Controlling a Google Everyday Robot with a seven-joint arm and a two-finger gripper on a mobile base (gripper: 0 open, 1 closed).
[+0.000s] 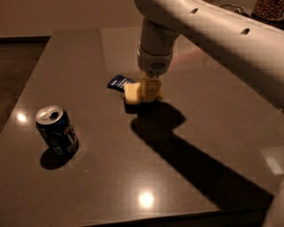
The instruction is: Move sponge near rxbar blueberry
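Note:
The pale yellow sponge (132, 92) is in my gripper (146, 92) just above or on the dark table, right next to the rxbar blueberry (119, 82), a dark blue wrapper lying flat to the sponge's upper left. The sponge partly hides the bar's right end. The gripper's cream fingers are opening around the sponge, with the white arm coming down from the upper right.
A blue drink can (57, 130) stands upright at the front left of the table (88, 177). The arm's shadow stretches to the front right. The table's front edge runs along the bottom; bowls sit at the far right corner (266, 9).

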